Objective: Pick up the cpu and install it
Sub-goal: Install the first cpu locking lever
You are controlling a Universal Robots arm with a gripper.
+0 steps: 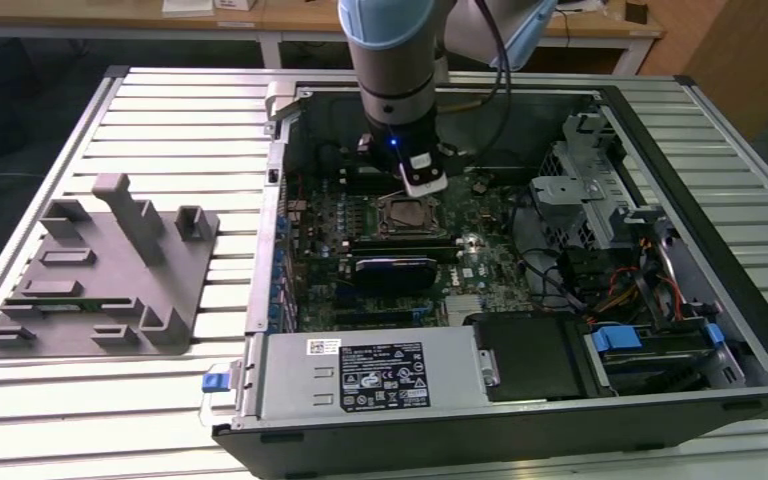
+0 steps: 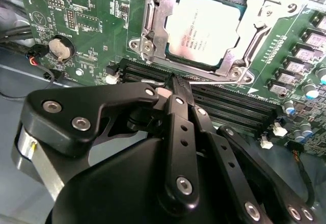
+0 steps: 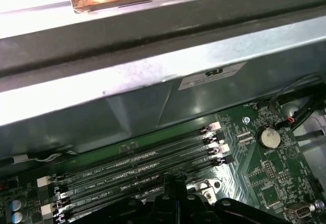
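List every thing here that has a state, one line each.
cpu: seated flat in the socket, not held.
socket frame: closed over the chip.
gripper: shut, empty, above the memory slots beside the socket.
memory slots: all empty.
computer case: lying on its side, side panel off.

cpu top edge in view, tool tips merged

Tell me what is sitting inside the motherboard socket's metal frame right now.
In the second wrist view, the cpu lies inside the socket frame, silver top up. The socket contacts beneath it are covered by the chip. The gripper sits closed beside the frame, over the memory slots, holding nothing.
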